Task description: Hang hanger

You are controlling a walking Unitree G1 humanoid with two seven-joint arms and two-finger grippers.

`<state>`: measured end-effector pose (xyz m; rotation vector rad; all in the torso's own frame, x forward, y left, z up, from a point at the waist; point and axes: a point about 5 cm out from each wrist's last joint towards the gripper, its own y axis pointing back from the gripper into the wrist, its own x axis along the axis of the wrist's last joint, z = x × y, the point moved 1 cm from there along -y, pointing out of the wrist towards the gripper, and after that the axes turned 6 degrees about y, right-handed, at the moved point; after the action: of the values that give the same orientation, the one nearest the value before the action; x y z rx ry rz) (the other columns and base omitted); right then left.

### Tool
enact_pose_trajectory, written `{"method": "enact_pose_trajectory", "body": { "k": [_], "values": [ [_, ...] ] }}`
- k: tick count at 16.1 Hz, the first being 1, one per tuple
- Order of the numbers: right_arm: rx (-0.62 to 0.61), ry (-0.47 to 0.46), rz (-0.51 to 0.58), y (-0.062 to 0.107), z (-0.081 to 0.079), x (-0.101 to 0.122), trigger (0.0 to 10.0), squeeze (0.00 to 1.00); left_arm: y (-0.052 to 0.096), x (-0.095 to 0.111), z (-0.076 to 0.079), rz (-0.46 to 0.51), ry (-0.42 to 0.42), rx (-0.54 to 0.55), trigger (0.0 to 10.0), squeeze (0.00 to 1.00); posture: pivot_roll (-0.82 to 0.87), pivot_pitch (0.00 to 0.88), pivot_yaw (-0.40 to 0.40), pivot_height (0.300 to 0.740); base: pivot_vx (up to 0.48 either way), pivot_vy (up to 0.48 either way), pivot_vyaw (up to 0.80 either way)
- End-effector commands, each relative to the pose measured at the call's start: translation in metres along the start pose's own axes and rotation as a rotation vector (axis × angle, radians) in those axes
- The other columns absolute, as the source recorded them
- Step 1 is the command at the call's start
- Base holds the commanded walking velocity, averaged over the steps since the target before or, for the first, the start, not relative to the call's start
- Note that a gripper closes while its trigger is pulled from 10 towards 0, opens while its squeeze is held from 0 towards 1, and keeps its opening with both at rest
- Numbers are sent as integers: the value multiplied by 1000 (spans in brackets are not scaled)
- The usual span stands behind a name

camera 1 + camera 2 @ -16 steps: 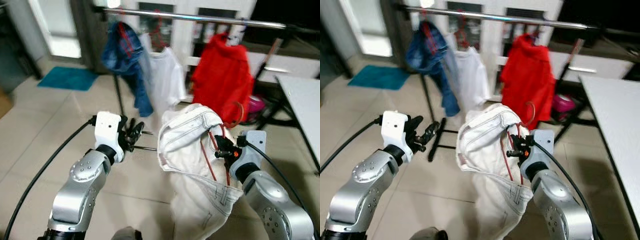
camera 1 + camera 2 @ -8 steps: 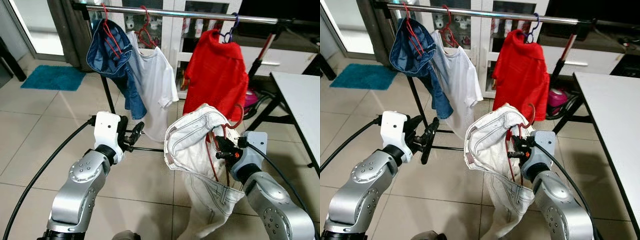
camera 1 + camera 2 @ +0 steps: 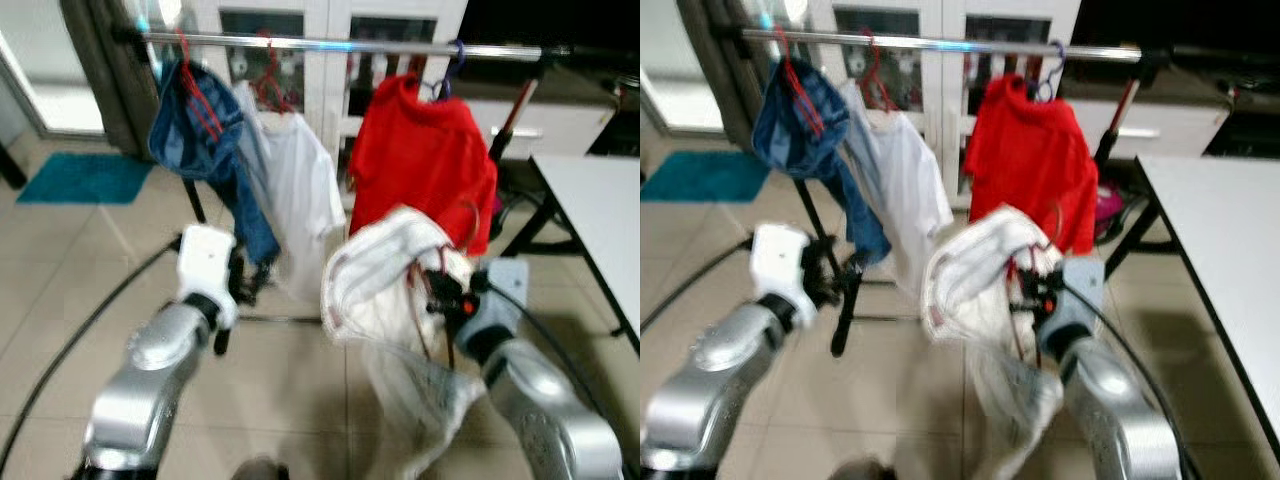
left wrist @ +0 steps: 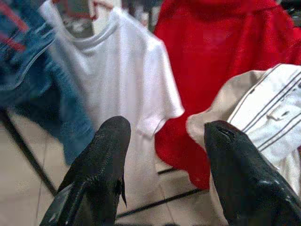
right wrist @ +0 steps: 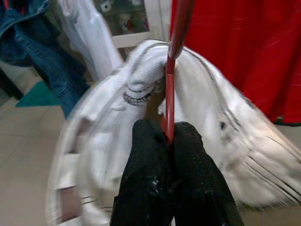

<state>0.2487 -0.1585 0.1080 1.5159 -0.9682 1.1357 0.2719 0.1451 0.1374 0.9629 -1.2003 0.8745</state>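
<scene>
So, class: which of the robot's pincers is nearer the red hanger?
The right pincer: it is shut on the red hanger. The left pincer is open, apart to the left.

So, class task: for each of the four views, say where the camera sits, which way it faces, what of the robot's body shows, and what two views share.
Left eye view: on the head, facing forward and down at the clothes rail; both silver arms show.
Right eye view: beside it, same scene.
Left wrist view: on the left wrist, looking along the open left gripper at the white T-shirt and red shirt.
Right wrist view: on the right wrist, along the right gripper, shut on the red hanger carrying the white garment.
Both wrist views share the red shirt.
</scene>
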Motion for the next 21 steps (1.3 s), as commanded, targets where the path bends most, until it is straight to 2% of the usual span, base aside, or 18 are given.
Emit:
{"method": "enact_pose_trajectory", "body": {
  "k": [1,8,10,12,15,17,21],
  "values": [
    [-8,35,73,2,5,15,10000,0,-2,0,8,2,2,-35,10000,0,32,51,12,740,330,0,0],
    [29,58,77,-2,5,19,10000,0,0,-3,9,-13,-5,-41,10000,0,35,59,5,740,329,0,0],
    [77,87,66,-1,-1,17,10000,0,2,-4,8,-16,-9,-39,10000,0,37,62,1,740,330,0,0],
    [81,160,46,-2,-5,14,10000,0,3,-5,8,-20,-12,-39,10000,0,39,65,-1,740,328,0,400],
    [64,157,53,-4,-6,15,10000,0,3,-5,9,-22,-14,-41,10000,0,41,66,-3,740,330,0,710],
    [63,133,62,-5,-6,16,10000,0,4,-8,10,-35,-26,-54,10000,0,44,67,-1,740,330,0,0],
    [41,144,61,-6,-4,15,10000,0,5,-9,11,-48,-39,-69,10000,0,50,66,1,740,333,0,0]
  ]
}}
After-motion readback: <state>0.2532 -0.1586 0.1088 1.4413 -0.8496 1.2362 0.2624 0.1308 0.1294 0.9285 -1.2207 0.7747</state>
